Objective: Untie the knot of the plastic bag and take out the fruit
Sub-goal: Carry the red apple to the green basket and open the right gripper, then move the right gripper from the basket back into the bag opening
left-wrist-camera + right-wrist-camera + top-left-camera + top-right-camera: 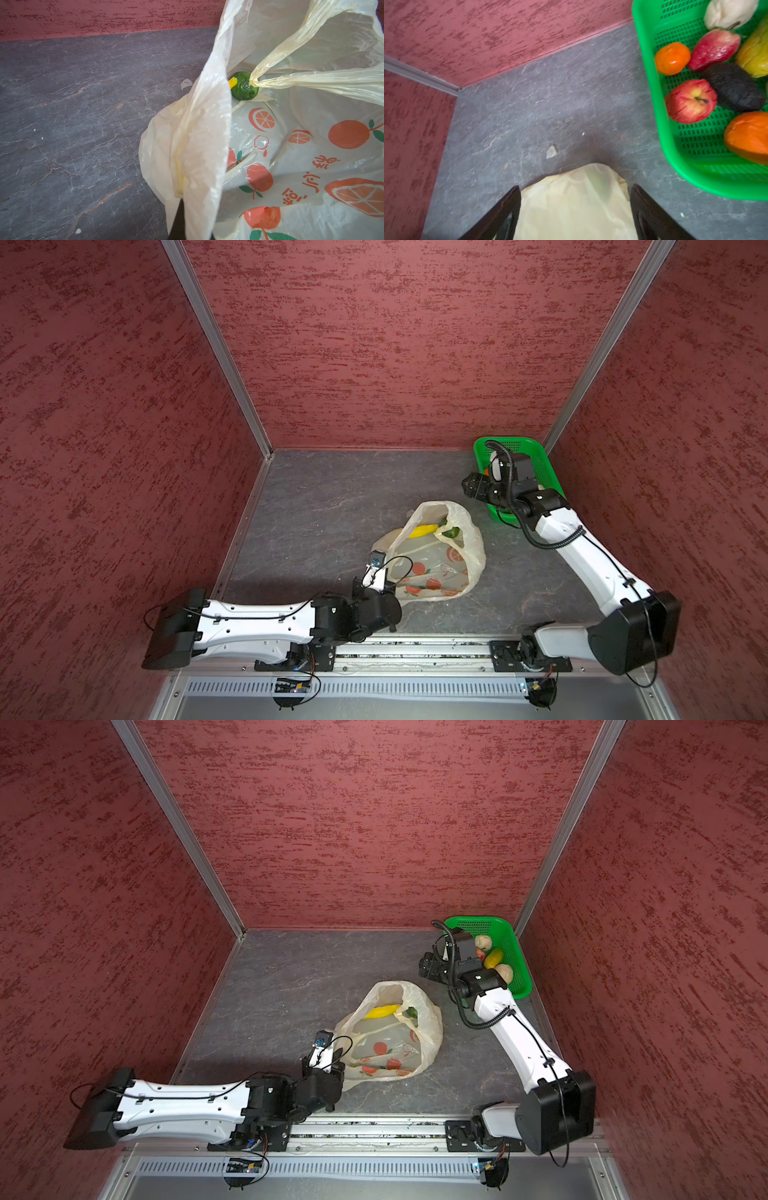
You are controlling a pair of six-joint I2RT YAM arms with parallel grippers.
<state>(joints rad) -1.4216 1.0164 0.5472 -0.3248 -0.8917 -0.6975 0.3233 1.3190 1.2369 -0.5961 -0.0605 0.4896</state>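
The plastic bag point(440, 560) point(395, 1040) lies mid-table with its mouth gaping; no tied knot shows. My left gripper point(387, 570) point(337, 1050) point(184, 199) is shut on the bag's near rim and holds it up. Inside lie a yellow banana point(423, 530) point(380, 1011) and a green fruit point(452, 532) point(244, 86). The handle strips gather into a bunched twist point(254, 83) beside the green fruit. My right gripper point(471, 485) point(428, 967) point(575, 186) hangs open above the bag's far end point(575, 207), holding nothing.
A green basket point(540, 456) point(521, 973) point(645, 62) at the back right holds several fruit, among them a red apple point(691, 101), an orange point(672, 58) and a dark avocado point(735, 87). A small pale scrap point(552, 151) lies on the table. Red walls enclose three sides.
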